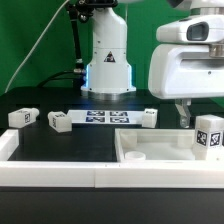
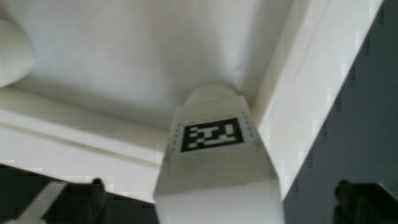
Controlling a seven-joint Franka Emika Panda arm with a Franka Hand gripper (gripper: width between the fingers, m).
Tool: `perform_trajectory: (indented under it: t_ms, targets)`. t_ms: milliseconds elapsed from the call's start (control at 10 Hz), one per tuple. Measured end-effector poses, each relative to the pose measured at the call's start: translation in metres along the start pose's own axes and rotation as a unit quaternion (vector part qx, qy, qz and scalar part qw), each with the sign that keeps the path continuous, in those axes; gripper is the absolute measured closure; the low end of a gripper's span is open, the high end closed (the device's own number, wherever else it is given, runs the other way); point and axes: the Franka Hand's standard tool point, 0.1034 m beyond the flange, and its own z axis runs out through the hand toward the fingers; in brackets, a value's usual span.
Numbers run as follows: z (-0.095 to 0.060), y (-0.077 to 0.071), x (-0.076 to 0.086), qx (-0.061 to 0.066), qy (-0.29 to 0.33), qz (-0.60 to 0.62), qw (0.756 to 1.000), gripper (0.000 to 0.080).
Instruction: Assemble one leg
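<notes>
My gripper (image 1: pixel 197 122) is at the exterior view's right, over the near right corner of the large white panel (image 1: pixel 150 152) with raised rim. It is open around a leg (image 1: pixel 209 134), a short white post with a square tag, standing upright at the panel's corner. In the wrist view the leg (image 2: pixel 217 150) runs out from between the dark fingers (image 2: pixel 68 203) of the gripper (image 2: pixel 217 216), its tip near the panel's inner corner (image 2: pixel 125 60). Three more legs lie on the table (image 1: pixel 22 117), (image 1: pixel 60 122), (image 1: pixel 149 118).
The marker board (image 1: pixel 108 117) lies flat at the middle back. The robot's base (image 1: pixel 108 60) stands behind it. A white ledge (image 1: pixel 50 178) runs along the table's front edge.
</notes>
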Motion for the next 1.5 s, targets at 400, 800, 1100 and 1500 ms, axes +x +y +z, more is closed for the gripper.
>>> perform_trajectory:
  t_ms: [400,800,1100,1500]
  targets:
    - [-0.0001,-0.0001,0.0002,0.000,0.000,0.005,1.000,0.0509]
    - [0.0000,-0.0002,0.0008,0.006,0.008,0.141,0.990,0.0509]
    - [0.0005,0.0005,0.0017,0.017,0.014,0.320,0.947,0.0509]
    - [0.0006,0.0018,0.0020,0.025,0.022,0.533,0.845,0.0508]
